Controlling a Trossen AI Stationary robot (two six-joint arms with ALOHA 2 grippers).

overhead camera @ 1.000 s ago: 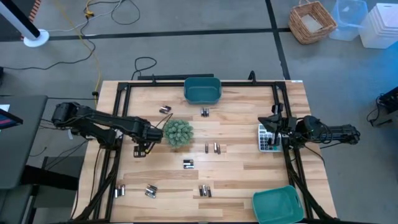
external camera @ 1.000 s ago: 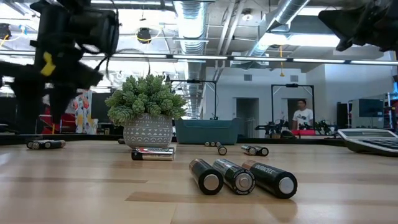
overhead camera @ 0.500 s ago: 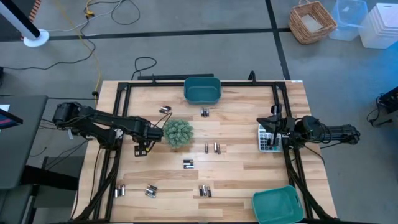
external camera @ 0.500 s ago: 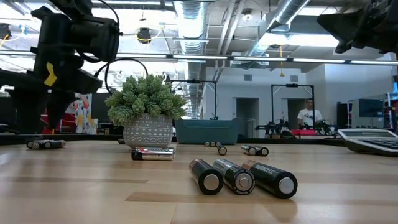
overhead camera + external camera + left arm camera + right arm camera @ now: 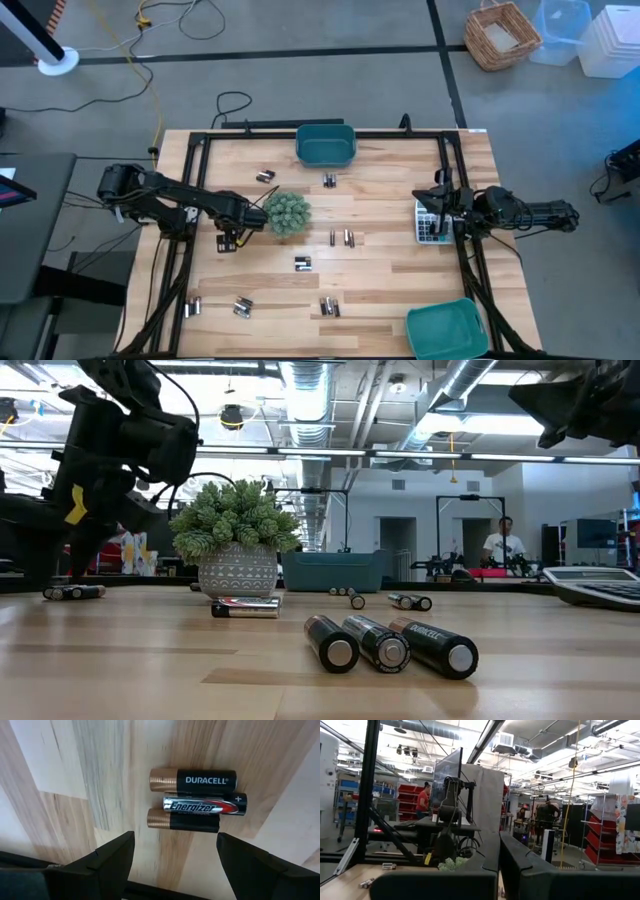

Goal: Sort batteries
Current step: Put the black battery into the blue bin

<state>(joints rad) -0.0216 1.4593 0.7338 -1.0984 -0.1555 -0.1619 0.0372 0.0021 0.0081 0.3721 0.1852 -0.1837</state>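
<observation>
On the pale wooden slatted surface (image 5: 380,250), beside the potted green plant (image 5: 286,213), now lowered with left claw (image 5: 172,857) spread wide over three small cylindrical black-and-copper batteries (image 5: 196,806), poised to grasp; right claw (image 5: 432,212) shut by the grey calculator (image 5: 428,224).

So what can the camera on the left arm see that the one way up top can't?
Of the two, only the left wrist view shows the labels: two Duracell batteries with an Energizer lying between them, touching side by side, beyond open jaws. Only the high view shows both teal bins, the plant, the calculator and the other scattered batteries. Both show the wooden table, but in the high view the left arm and gripper hide that trio.
</observation>
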